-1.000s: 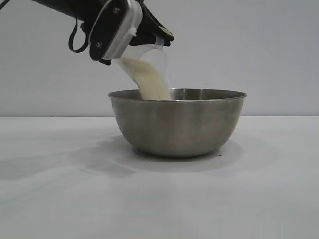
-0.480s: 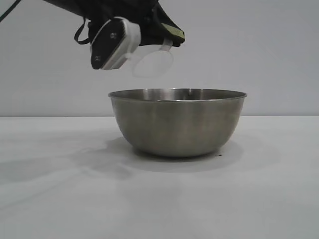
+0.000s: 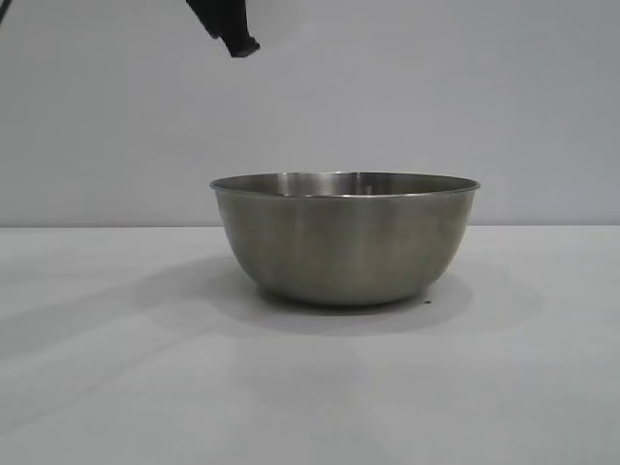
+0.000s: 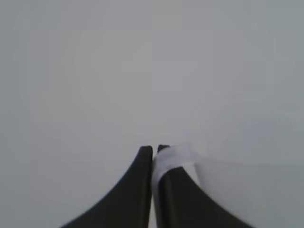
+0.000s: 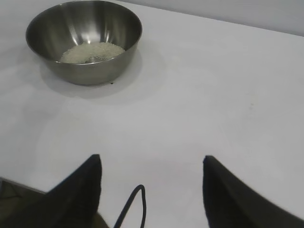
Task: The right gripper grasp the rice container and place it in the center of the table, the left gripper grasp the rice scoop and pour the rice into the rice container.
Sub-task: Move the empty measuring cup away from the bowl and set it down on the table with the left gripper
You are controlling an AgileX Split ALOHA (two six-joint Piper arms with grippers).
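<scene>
Now rice (image 5: pixel 93 52) is sitting in rice container (image 3: pixel 345 237) mid table (image 3: pixel 116 387), left gripper (image 4: pixel 153 151) w/ fingers pinching rice scoop (image 4: pixel 172 156) handle up high, right gripper (image 5: pixel 151 164) hanging apart, well off bowl.

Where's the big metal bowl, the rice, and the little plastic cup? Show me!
bowl (image 3: pixel 344 247): outside camera, front of its steel wall.
rice (image 5: pixel 92 52): right wrist camera, middle of the pale heap inside the bowl.
plastic cup (image 4: pixel 173 156): left wrist camera, its handle pinched in the left tool.

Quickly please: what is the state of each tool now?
Left tool: closed on the rice scoop handle.
Right tool: open, holding nothing.
</scene>
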